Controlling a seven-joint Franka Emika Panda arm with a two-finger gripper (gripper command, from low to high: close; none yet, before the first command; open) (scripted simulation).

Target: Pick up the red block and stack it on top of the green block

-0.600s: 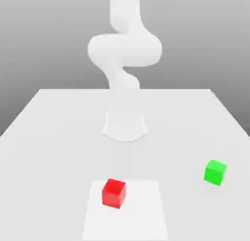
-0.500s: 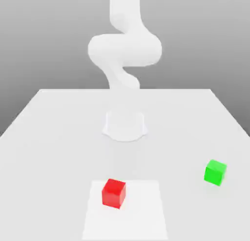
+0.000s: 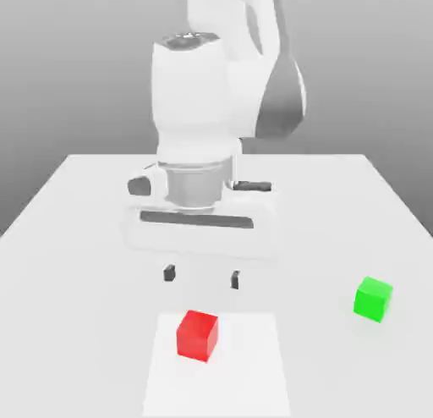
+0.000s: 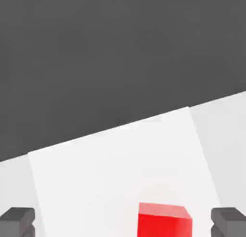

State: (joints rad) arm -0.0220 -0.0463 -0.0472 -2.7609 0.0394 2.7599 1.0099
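Exterior view: the claw [image 3: 202, 276], spread and empty, is seen hovering just above the red block [image 3: 197, 334] at lower centre, with the green block [image 3: 372, 298] at right.

- The arm [image 3: 221, 86] stands over the white table [image 3: 76, 239], hand pointing down.
- The gripper [image 3: 202, 276] hangs with its two dark fingertips [image 3: 169, 272] spread apart, above the table and just behind the red block [image 3: 197, 334].
- The red block lies on a lighter square patch [image 3: 254, 374], untouched.
- The green block [image 3: 372, 299] sits well apart, toward the exterior view's right.
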